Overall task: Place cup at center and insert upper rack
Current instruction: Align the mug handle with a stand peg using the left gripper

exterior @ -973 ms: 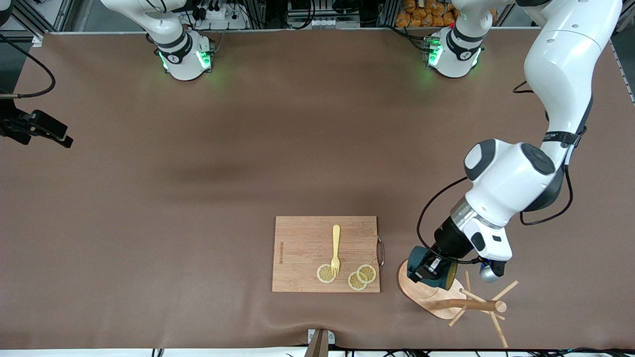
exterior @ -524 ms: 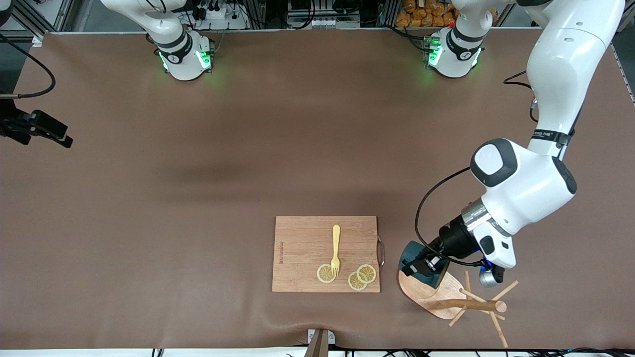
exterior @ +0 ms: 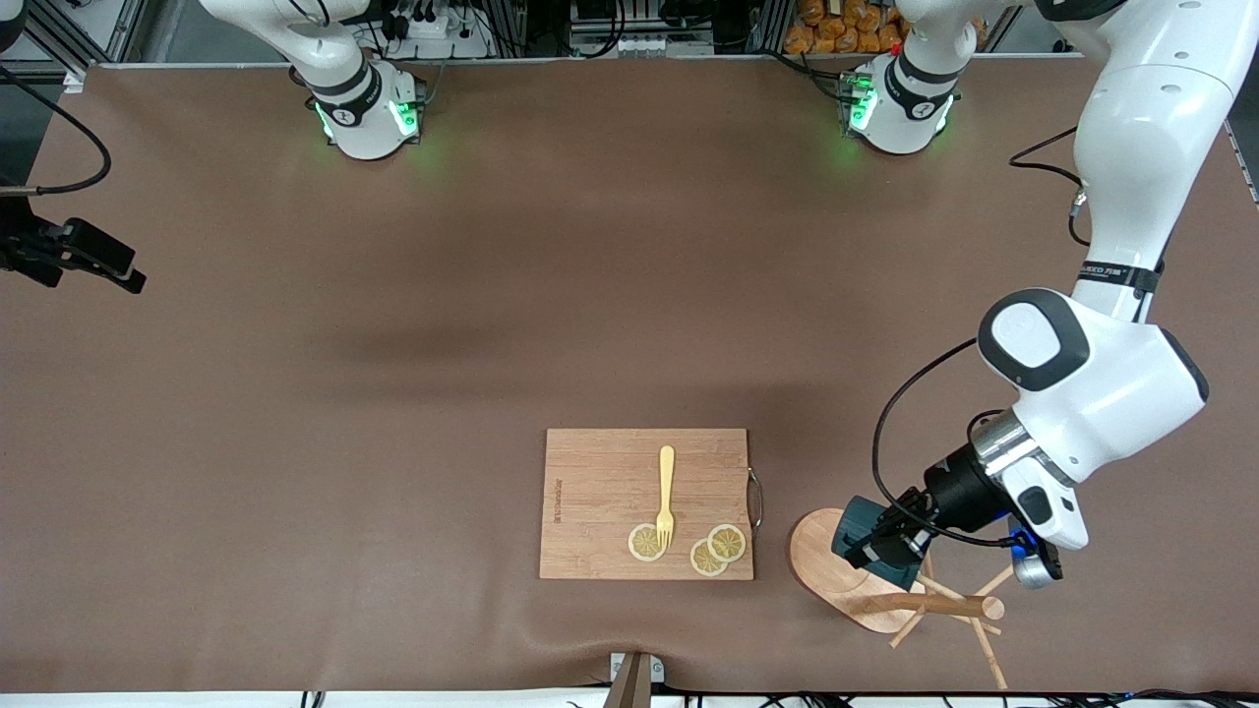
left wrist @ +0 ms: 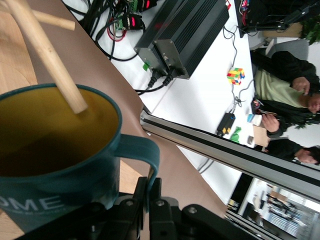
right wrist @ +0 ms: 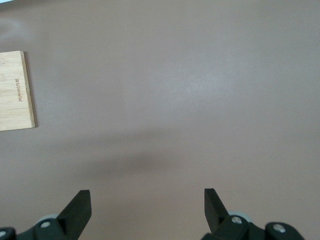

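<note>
Front view: left pincer (exterior: 878, 544) clamped on tilted cup (exterior: 870, 542), mouth toward upper rack (exterior: 900, 594) pegs.

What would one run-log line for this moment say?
left gripper: shut on cup, over mug tree base | right gripper: open, waiting over bare table

Lighting: even, overhead; soft shadow band on counter (exterior: 413, 344) above cutting board (exterior: 600, 492). Cup (left wrist: 55, 165) close-up slightly soft; background bright.

A brown mat covers the table (exterior: 393, 344); aluminium framing (exterior: 551, 25) with cables and orange items (exterior: 836, 25) lines its edge.
</note>
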Tool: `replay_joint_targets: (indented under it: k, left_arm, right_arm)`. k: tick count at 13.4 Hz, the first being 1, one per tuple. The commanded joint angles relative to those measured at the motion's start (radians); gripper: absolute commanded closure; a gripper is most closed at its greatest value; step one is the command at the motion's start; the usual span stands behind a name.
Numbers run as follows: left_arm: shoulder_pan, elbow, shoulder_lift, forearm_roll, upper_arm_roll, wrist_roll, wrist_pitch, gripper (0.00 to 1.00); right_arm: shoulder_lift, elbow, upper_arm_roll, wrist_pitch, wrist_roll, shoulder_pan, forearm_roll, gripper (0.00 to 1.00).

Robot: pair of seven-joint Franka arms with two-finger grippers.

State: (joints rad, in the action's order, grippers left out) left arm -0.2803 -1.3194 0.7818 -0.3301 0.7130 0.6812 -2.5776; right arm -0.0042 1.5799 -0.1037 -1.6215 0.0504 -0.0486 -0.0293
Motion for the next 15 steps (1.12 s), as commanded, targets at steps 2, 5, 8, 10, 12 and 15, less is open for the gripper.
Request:
replay_joint_targets:
  k: [2,5,8,10,12,15]
  left_arm:
    - [-0.019,0.022,0.010,-0.179,0.011,-0.031,-0.036,1.00]
    - [-0.042,0.020,0.016,-0.299,0.011,-0.032,-0.133,1.00]
    - [-0.040,0.017,0.037,-0.319,0.011,-0.031,-0.187,1.00]
    - [-0.040,0.019,0.045,-0.358,0.011,-0.031,-0.190,1.00]
    - [-0.048,0.020,0.054,-0.366,0.011,-0.031,-0.190,1.00]
    - [-0.050,0.020,0.054,-0.365,0.011,-0.044,-0.188,1.00]
  right_arm:
    - [-0.008,-0.003,0.058,0.009,0.017,0.052,0.016,0.00]
    - [-0.010,-0.003,0.058,0.009,0.019,0.050,0.014,0.00]
    - [-0.010,-0.003,0.058,0.009,0.019,0.049,0.016,0.00]
    - [-0.008,-0.001,0.058,0.006,0.019,0.049,0.016,0.00]
    - [-0.008,-0.001,0.058,0.008,0.019,0.049,0.016,0.00]
    - [-0.008,0.002,0.058,0.009,0.019,0.049,0.016,0.00]
